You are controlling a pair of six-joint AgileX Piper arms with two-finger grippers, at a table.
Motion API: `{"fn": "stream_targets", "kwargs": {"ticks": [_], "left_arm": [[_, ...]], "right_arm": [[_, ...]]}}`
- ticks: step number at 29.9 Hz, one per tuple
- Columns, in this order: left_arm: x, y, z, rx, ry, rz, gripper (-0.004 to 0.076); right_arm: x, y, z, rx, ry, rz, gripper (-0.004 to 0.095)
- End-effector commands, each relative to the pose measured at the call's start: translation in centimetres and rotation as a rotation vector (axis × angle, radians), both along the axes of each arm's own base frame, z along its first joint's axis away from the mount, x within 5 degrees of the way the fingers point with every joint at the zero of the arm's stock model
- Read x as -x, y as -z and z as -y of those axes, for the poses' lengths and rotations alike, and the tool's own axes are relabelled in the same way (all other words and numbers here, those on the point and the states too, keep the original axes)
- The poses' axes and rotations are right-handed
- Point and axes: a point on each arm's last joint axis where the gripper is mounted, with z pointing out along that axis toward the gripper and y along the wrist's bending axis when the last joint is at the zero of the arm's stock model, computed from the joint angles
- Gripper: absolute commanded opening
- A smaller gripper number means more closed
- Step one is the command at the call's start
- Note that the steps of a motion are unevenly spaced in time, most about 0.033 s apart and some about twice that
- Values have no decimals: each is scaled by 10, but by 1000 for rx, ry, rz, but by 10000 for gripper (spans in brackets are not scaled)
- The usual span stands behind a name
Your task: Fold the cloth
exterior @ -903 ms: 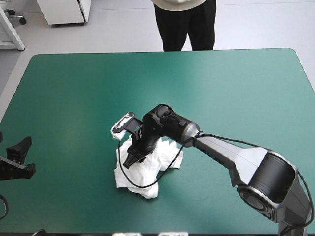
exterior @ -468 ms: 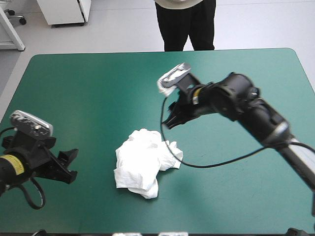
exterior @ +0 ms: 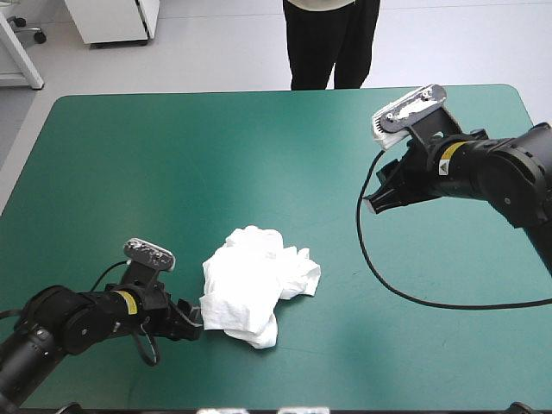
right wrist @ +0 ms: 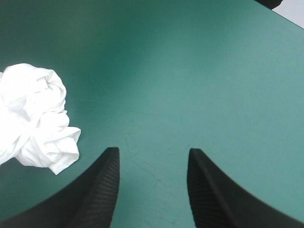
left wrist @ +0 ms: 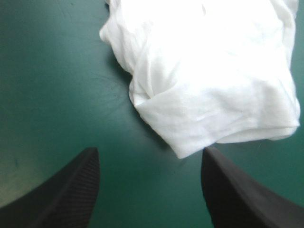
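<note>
Right gripper (exterior: pixel 375 204), two black curved fins: withdrawn from atop the crumpled white cotton T-shirt heap (exterior: pixel 254 285); heap is now well apart from it.
Left gripper (exterior: pixel 191 323): advanced; heap is now just ahead of its parted fingers.

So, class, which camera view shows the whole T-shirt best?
The high view: the crumpled T-shirt lies in full, every edge visible on the teal-green cover. The left wrist view shows only its near part, just ahead of the open left pincer. The right wrist view catches one part of it, farther off.
</note>
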Motion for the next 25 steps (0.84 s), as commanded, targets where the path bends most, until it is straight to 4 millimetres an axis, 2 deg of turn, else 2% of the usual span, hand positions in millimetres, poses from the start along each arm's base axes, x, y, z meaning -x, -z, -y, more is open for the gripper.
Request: {"fn": "stream_targets", "kwargs": {"ticks": [1, 5, 10, 17, 22, 23, 25], "left_arm": [[-17, 4, 12, 30, 0, 10, 456], [-33, 16, 20, -1, 16, 13, 456], [-46, 41, 30, -53, 47, -94, 456], [-57, 68, 44, -54, 102, -199, 456], [-60, 76, 50, -25, 122, -232, 452], [-60, 76, 50, -27, 123, -231, 432], [-60, 76, 50, -27, 123, -231, 321]], "right_arm": [[8, -13, 8, -23, 10, 55, 424], [8, -14, 7, -32, 15, 55, 424], [7, -14, 7, -35, 16, 56, 424], [7, -14, 7, -35, 16, 56, 424], [7, -13, 7, -31, 18, 56, 424], [7, -13, 7, -31, 18, 56, 423], [7, -13, 7, -31, 18, 56, 423]]}}
